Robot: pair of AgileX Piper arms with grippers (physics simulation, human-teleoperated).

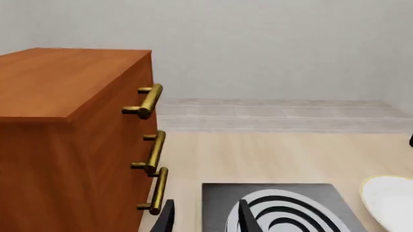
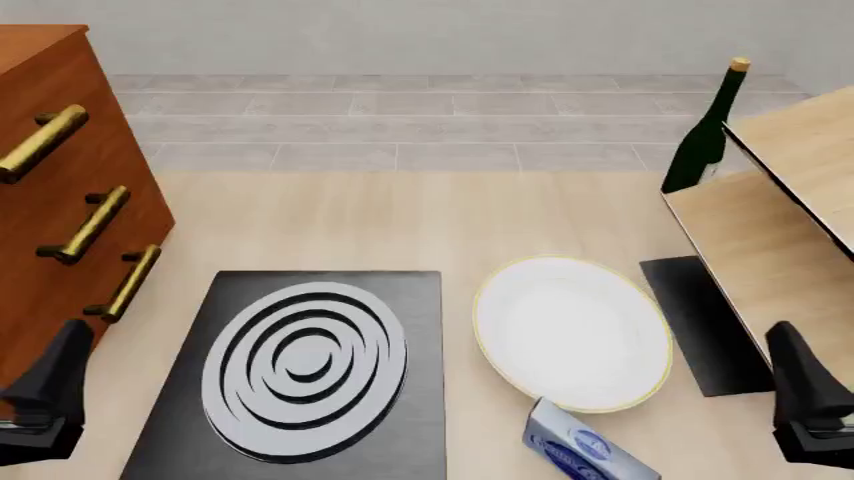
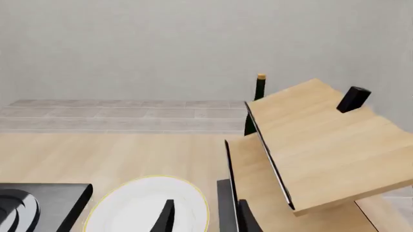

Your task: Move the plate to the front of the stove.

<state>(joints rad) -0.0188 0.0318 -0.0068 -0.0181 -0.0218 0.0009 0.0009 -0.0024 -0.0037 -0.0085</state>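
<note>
The plate is seen on the table just right of the stove, its near edge overlapped by a cut-off blue packet. Both the left gripper and right gripper are held open, empty, only partly shown.

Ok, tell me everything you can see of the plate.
The plate is round, shallow and plain white with a thin yellow-gold rim, and nothing lies on it. It sits flat on the table, just right of the stove with a narrow gap between them. A black mat lies on its other side, and a blue-and-white packet sits at its near edge, maybe touching. Neither gripper touches it.
</note>
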